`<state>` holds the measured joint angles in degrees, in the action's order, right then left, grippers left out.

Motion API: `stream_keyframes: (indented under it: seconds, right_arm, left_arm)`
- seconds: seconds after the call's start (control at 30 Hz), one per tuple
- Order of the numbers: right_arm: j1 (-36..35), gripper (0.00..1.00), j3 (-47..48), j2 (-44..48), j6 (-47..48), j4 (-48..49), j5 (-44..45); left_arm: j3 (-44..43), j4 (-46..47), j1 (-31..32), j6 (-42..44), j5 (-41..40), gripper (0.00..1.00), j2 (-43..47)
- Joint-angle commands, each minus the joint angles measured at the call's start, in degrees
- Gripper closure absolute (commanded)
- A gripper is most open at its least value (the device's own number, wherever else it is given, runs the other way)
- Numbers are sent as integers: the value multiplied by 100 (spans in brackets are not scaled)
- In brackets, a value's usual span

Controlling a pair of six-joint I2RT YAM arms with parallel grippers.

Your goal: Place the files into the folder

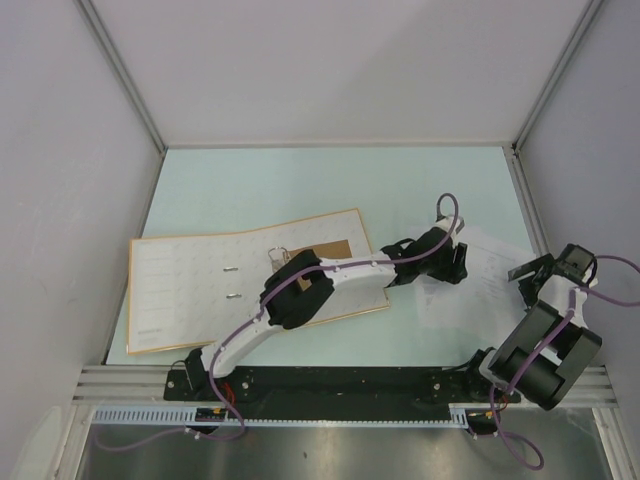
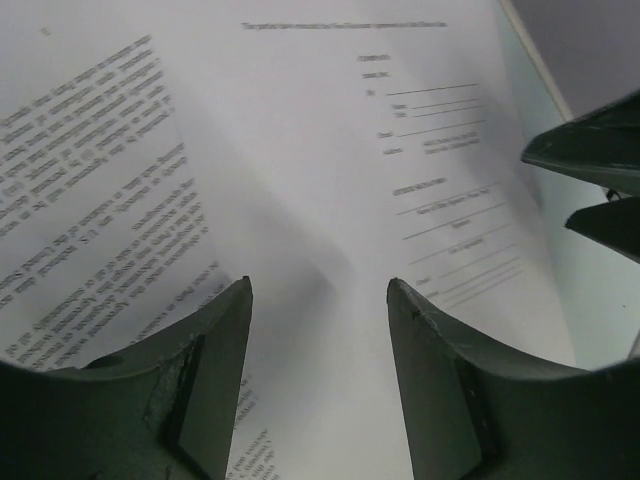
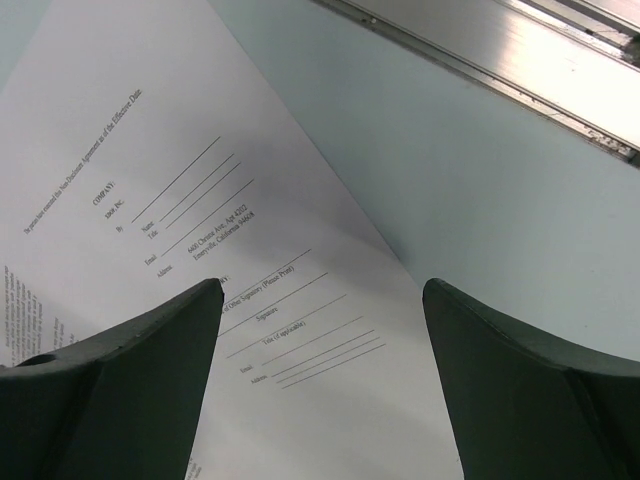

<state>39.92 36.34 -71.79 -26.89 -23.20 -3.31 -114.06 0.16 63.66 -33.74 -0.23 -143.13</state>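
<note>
Our left jaws stand apart with nothing clamped between them. Through the gap we see the files (image 2: 330, 140) right under the fingertips (image 2: 225, 330): a page of signature lines lies flat ahead of the jaws, while a page of dense text bows up off it by the left tip and throws a shadow. Whether the tips touch the paper we cannot tell. Our right jaws are spread wider, also holding nothing, with their fingertips (image 3: 150, 340) low over the same files (image 3: 150, 140), whose edge runs diagonally between them. Beyond the right tip is bare desk (image 3: 500, 220), and past that a metal rail (image 3: 500, 40). From above, the files (image 1: 480, 285) lie on the desk (image 1: 300, 180) beneath both sets of jaws, which face each other just apart across the paper. The folder (image 1: 180, 290) lies open and flat back along our left arm (image 1: 340, 272), well behind those jaws and apart from the files. Its whitish inside faces up, with the rings (image 1: 278, 256) near the middle fold, and the arm reaches across its right half.
</note>
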Motion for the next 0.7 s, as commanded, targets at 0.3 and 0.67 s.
stream_keyframes:
  seconds: [0.3, 0.67]
  right_arm:
    - [-582, 12, -92, -54, -9, 167, 322]
    - [-258, 14, -39, 296, -26, 18, 796]
  left_arm:
    - [-389, -421, -494, -283, 224, 37, -189]
    - [166, 531, -434, 897, 2287, 36, 616]
